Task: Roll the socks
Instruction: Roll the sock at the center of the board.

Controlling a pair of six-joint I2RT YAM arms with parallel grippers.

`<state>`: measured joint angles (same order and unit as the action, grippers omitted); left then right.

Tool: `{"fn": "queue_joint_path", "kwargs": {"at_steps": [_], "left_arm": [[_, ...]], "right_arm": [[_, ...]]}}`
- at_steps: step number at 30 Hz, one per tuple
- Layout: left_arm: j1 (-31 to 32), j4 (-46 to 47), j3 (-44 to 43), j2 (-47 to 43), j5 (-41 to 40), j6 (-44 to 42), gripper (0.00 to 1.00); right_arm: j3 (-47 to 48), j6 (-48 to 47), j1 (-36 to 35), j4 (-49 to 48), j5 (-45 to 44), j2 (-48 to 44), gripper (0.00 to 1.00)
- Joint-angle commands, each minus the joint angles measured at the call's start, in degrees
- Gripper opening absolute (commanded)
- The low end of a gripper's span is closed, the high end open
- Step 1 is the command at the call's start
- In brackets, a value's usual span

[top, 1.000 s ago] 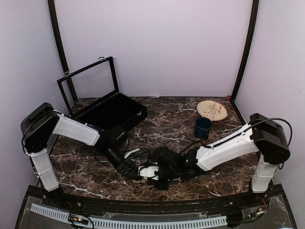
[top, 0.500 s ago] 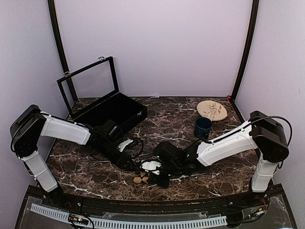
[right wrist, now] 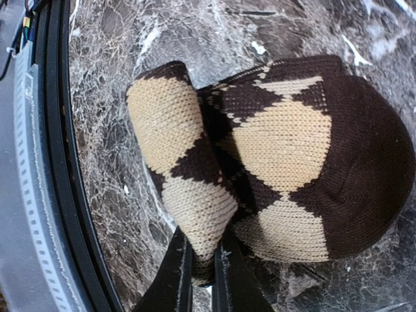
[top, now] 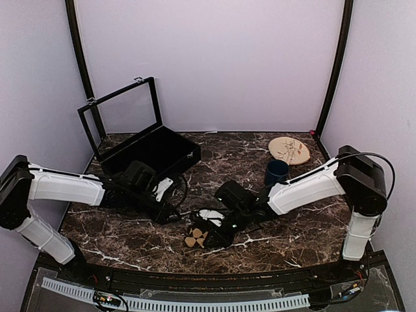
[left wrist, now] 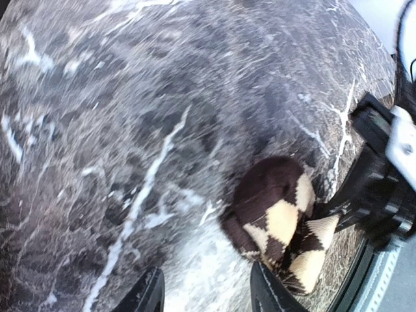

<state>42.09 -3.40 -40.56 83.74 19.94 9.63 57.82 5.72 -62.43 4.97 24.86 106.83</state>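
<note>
A black sock with tan argyle diamonds (top: 194, 237) lies bunched into a loose roll on the marble table near its front edge. In the right wrist view the sock (right wrist: 279, 149) fills the frame, and my right gripper (right wrist: 203, 252) is shut on a tan fold at its rim. My left gripper (left wrist: 208, 291) is open with bare table between its fingers, and the sock (left wrist: 276, 214) sits just ahead and right of its right finger. From above, the left gripper (top: 173, 213) stands left of the sock and the right gripper (top: 209, 229) at its right side.
An open black case (top: 153, 153) with its lid raised stands at the back left. A dark blue mug (top: 276, 173) and a round tan plate (top: 289, 150) sit at the back right. The table's black front rail (right wrist: 52, 162) runs close to the sock.
My left arm has drawn back to the left, off the sock, which now shows more fully. The right gripper has kept its hold and shifted slightly away from the front edge.
</note>
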Motion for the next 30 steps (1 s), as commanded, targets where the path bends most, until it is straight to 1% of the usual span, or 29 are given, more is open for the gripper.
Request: {"fn": "queue_joint_path", "kwargs": {"at_steps": [1, 6, 13, 16, 24, 30], "left_arm": [[4.0, 2.3, 0.5, -1.9, -7.2, -2.6, 0.46], [8.1, 4.4, 1.8, -3.7, -11.9, -5.0, 0.46], [13.1, 3.9, 0.9, -4.6, -13.9, -11.5, 0.44], [14.8, 3.0, 0.0, -4.0, -13.5, -14.1, 0.46], [17.0, 0.8, -2.1, -1.6, -10.5, -18.9, 0.52], [18.2, -0.4, -3.3, 0.2, -7.2, -22.1, 0.52]], "right_arm": [[1.0, 4.3, 2.5, 2.3, 7.7, 2.0, 0.03], [0.7, 7.9, 4.4, 1.4, 13.4, 2.9, 0.02], [0.7, 11.4, 5.9, 1.0, 17.7, 3.6, 0.02], [1.2, 12.5, 6.1, 1.1, 19.2, 4.0, 0.02], [1.5, 13.2, 6.7, 1.7, 21.3, 5.1, 0.02], [0.7, 13.3, 7.2, 1.5, 21.7, 5.1, 0.02]]}}
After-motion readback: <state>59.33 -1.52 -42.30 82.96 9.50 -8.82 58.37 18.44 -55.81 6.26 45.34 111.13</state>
